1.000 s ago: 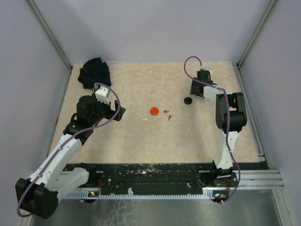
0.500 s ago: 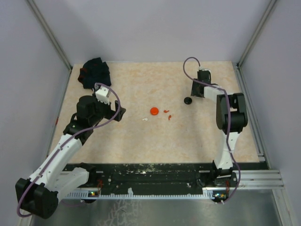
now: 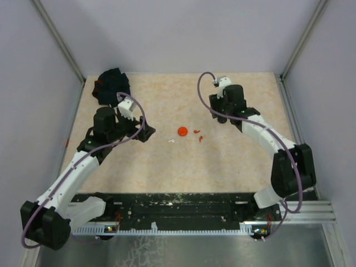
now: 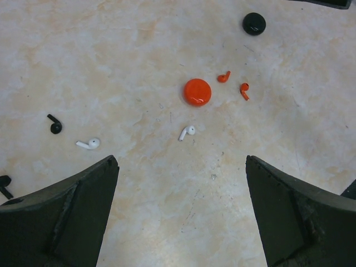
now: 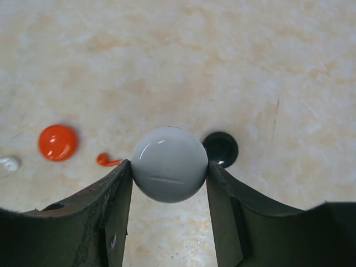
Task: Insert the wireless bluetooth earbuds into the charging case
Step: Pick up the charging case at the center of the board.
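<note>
My right gripper [image 5: 169, 169] is shut on a round white charging case [image 5: 169, 164] and holds it above the table, next to a round black case [image 5: 220, 148]. A round red case [image 3: 182, 131] lies mid-table, and it also shows in the right wrist view [image 5: 57, 142]. Two red earbuds [image 4: 223, 77] [image 4: 245, 90] lie just beside it. White earbuds [image 4: 187, 132] [image 4: 89, 144] and black earbuds [image 4: 54, 125] [image 4: 4, 184] lie nearer my left gripper [image 4: 181, 164], which is open and empty above bare table. In the top view the right gripper [image 3: 218, 111] partly hides the black case.
A black fabric bundle [image 3: 111, 84] lies at the back left corner. Grey walls with metal posts close in the table on three sides. A black rail [image 3: 178, 203] runs along the near edge between the arm bases.
My right arm has swung from the back right toward the middle, over the black case. My left gripper has shifted slightly right.
</note>
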### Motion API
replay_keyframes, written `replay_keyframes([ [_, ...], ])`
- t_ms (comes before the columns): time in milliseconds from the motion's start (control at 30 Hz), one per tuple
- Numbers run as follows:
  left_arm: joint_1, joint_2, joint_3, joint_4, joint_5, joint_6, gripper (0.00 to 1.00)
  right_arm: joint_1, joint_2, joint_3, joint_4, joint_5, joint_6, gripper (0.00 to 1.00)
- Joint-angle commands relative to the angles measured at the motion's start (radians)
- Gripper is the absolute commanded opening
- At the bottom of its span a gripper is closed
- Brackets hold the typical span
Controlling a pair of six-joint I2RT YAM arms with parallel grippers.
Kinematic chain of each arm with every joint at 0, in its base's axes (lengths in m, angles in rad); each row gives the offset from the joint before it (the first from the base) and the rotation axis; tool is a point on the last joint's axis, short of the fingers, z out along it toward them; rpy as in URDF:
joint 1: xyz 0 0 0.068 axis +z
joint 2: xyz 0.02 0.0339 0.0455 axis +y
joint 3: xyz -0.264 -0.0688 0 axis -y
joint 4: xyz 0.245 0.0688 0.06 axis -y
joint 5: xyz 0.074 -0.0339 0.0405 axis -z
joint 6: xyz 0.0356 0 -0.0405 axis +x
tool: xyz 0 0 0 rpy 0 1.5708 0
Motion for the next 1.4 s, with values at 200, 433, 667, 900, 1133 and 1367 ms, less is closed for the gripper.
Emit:
replay_keyframes([
  [200, -0.003, 0.078, 0.116, -0.016, 0.227, -0.053, 1.00, 0.155, -0.287, -0.048, -0.056, -0.318, -0.272, 0.44],
  [433, -0.003, 0.099, 0.147, 0.018, 0.329, -0.114, 1.00, 0.257, -0.366, -0.032, -0.132, -0.461, -0.502, 0.45],
  [667, -0.004, 0.106, 0.112, 0.144, 0.503, -0.238, 0.97, 0.333, -0.395, -0.017, -0.157, -0.541, -0.711, 0.50],
  [900, -0.010, 0.108, 0.055, 0.276, 0.601, -0.358, 0.84, 0.415, -0.375, 0.017, -0.185, -0.496, -0.810, 0.49],
  [1133, -0.010, 0.114, 0.054, 0.257, 0.649, -0.307, 0.92, 0.465, -0.363, 0.040, -0.215, -0.459, -0.837, 0.47],
  [1367, -0.013, 0.112, 0.029, 0.353, 0.721, -0.359, 0.87, 0.530, -0.350, 0.065, -0.212, -0.402, -0.875, 0.47],
])
